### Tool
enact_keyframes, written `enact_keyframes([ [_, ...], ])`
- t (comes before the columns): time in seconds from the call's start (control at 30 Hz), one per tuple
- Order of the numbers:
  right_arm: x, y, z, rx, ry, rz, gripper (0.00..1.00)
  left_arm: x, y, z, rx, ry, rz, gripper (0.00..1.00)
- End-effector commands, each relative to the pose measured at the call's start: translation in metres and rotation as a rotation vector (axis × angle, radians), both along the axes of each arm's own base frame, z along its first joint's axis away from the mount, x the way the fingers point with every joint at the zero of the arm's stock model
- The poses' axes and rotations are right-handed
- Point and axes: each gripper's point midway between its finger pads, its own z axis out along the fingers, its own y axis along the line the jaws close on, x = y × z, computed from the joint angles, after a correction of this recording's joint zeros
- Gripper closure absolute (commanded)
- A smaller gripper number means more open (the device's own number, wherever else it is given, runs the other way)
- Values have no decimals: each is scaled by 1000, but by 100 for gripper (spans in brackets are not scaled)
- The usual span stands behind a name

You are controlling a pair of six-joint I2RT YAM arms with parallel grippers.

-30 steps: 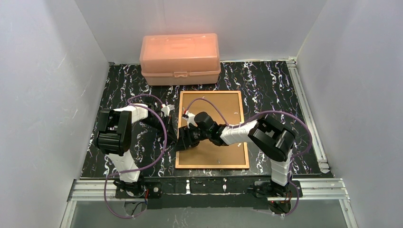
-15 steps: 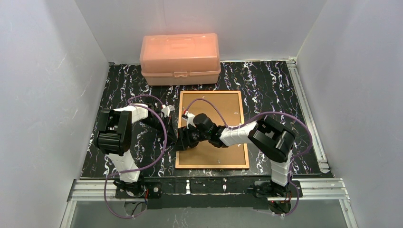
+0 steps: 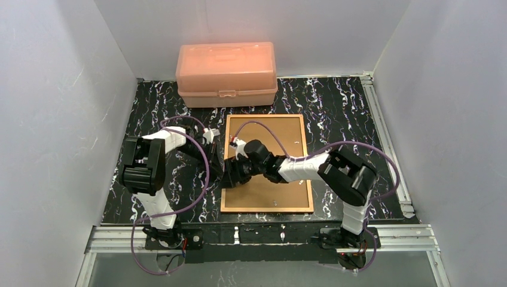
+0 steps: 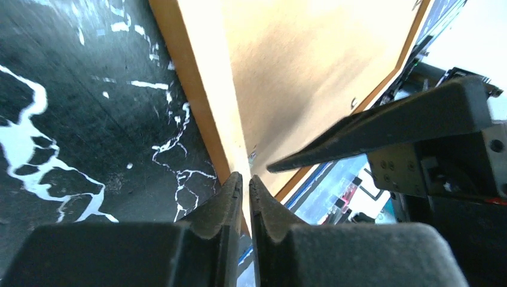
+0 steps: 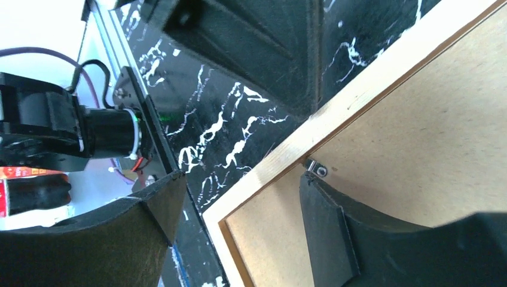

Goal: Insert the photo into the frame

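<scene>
Photo was out of sight in every view, so where it lay could not be told; it may have sat face down under the board, hidden.

On the left, the left gripper was closed. Its fingertips were pressed together against the outer left edge of the frame, low over the table.

The frame lay flat, back upward, in the middle of the table, near the arms and just in front of the pink box at the far side. The brown board sat inside the wooden border and filled it.

Reaching across from the right, the right gripper stood open astride that same left border. One finger was outside it above the table. The other was inside on the board, its tip just beside a small metal tab on the border's inner side.

As for progress, I judged the work to be at the tabs, with the board seated in the frame. If the photo was beneath it, only fastening the tabs remained. If not, the tabs had yet to be freed, the board lifted, the photo laid in and the board put back.
</scene>
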Motion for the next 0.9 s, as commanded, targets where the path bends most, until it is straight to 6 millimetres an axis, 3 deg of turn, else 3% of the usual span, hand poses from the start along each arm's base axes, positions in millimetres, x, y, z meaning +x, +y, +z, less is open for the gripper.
enact_keyframes([
  [0.0, 37, -1, 86, 136, -131, -26, 21, 21, -2, 33, -55, -56, 21, 86],
  [0.1, 70, -17, 98, 138, -169, -84, 18, 40, -2, 44, -53, -107, 31, 78],
  [0.3, 136, -38, 91, 103, -225, -227, 15, 87, -6, 41, -34, -146, 69, 72],
  [0.57, 191, -25, 70, 48, -302, -297, 13, 138, -8, 25, -10, -188, 123, 74],
  [0.87, 228, -8, 55, 62, -324, -312, 13, 155, -9, 4, 12, -172, 172, 87],
])
